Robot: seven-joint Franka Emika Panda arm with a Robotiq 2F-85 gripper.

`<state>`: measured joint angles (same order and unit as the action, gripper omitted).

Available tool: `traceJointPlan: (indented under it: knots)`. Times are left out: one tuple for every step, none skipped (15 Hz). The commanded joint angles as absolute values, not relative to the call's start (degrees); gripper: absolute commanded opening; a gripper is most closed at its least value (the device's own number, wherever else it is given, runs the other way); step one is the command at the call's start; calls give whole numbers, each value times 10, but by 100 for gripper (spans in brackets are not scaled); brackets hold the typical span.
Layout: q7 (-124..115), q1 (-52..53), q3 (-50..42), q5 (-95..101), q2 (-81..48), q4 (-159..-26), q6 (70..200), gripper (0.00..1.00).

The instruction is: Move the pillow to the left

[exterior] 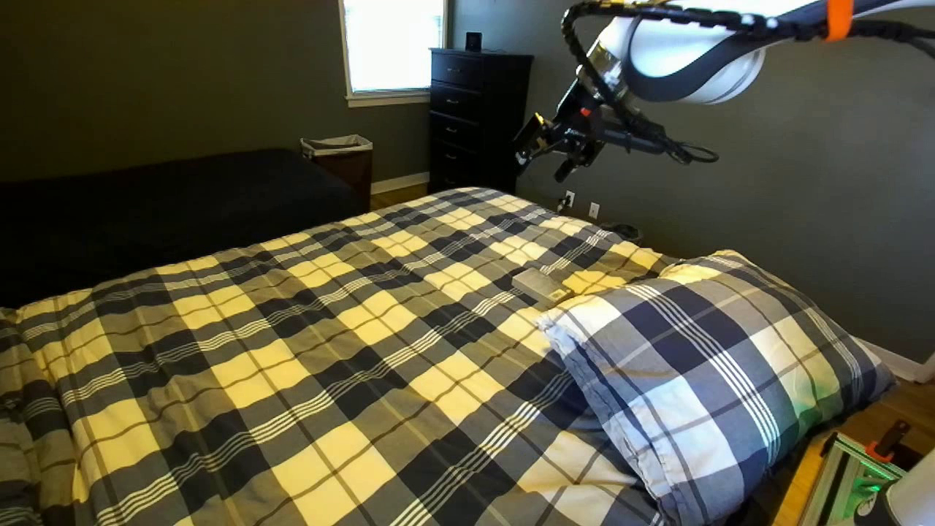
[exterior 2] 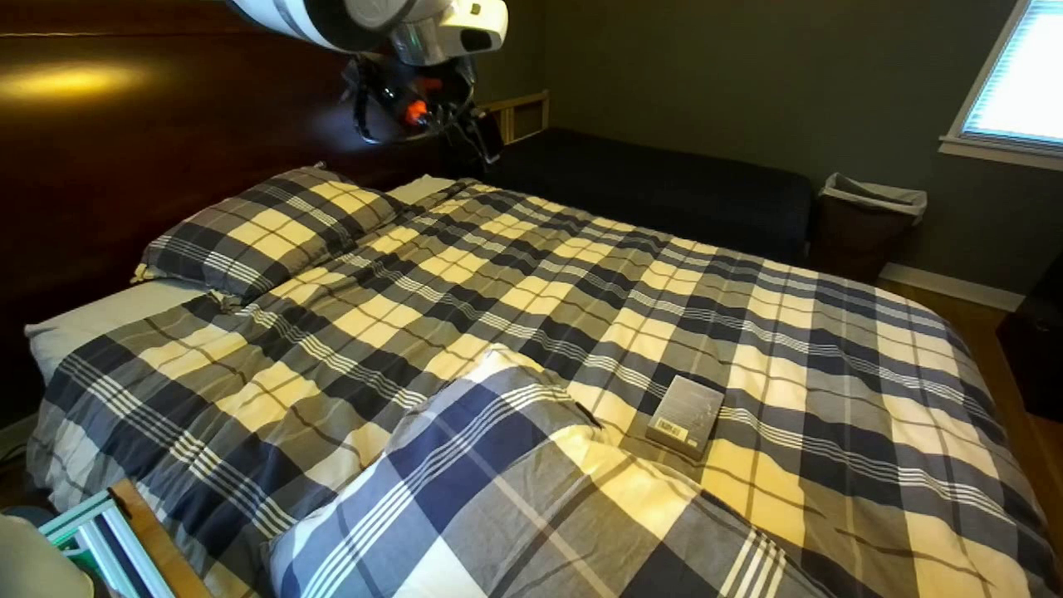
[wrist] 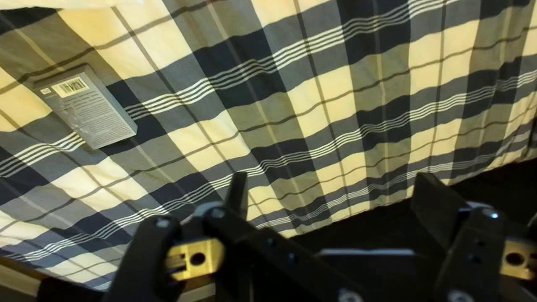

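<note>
The pillow [exterior: 701, 365], large and plump in navy, grey and white plaid, lies at the bed's near right edge in an exterior view. In an exterior view the pillow [exterior 2: 515, 498] fills the bottom foreground, cut off by the frame. My gripper [exterior: 542, 165] hangs in the air well above the bedspread, apart from the pillow. It also shows dark and partly hidden below the arm [exterior 2: 483, 141]. In the wrist view the gripper's fingers [wrist: 331, 178] are wide apart with nothing between them. A pale edge [wrist: 63, 3] at the top left there cannot be identified.
A small grey box [exterior 2: 686, 415] lies on the yellow-and-black plaid bedspread [exterior: 336, 343] beside the pillow. Another plaid pillow [exterior 2: 278, 228] rests by the wooden headboard [exterior 2: 124, 108]. A dark bed [exterior: 168, 197], a hamper [exterior: 340, 164] and a dresser [exterior: 478, 117] stand beyond.
</note>
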<state>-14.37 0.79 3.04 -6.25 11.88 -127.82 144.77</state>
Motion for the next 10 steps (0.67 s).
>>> traceJointPlan:
  knots:
    - [-149,5,29,-59,99,-1274,1466,100]
    - [-151,3,28,-57,85,-1270,1475,100]
    - [-152,2,28,-56,76,-1265,1477,100]
    - [-154,3,28,-55,73,-1261,1477,100]
    - [-155,3,28,-55,74,-1259,1477,100]
    - [-156,3,28,-55,74,-1257,1477,100]
    - [-156,3,29,-55,75,-1257,1477,100]
    - [-156,3,29,-55,75,-1257,1477,100]
    - [-156,3,29,-55,75,-1257,1477,100]
    - [-156,3,29,-55,75,-1257,1477,100]
